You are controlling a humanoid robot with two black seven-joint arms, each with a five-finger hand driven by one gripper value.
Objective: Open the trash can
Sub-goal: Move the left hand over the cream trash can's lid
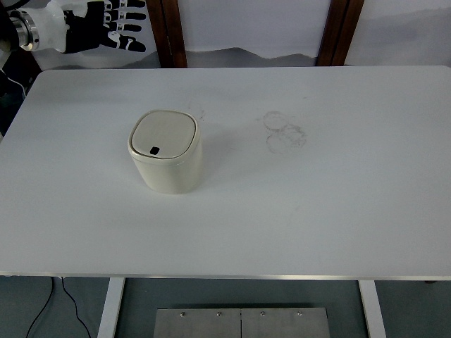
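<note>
**Trash can shut and untouched, left hand raised beyond the table**

Trash can [166,151], a small cream plastic bin with a rounded-square body, is set upright on the white rectangular table [317,211], left of the middle and well clear of every edge. Its cream lid [163,134] is seated flat and level in the rim, so the bin is judged to be closed. What lies inside cannot be told, since the lid covers the whole opening. A small dark mark [154,149] is seen at the near edge of the lid; it is taken to be a push latch or a sensor window, though its kind cannot be made out.

The placement is read as deliberate: the bin is stood alone on bare table, with free space on all sides, so that the lid can be approached from above without anything being knocked.

The left hand [99,28], white-shelled with black joints, is held at the far left corner, above and behind the table edge and well apart from the bin. Its fingers [127,24] are spread and extended, and nothing is gripped. The right hand is not shown.

Faint ring-shaped smudges [283,132] are left on the table to the right of the bin.

The opening is judged not yet begun. A reach down and inward to the lid's near edge is likely to be called for.
</note>
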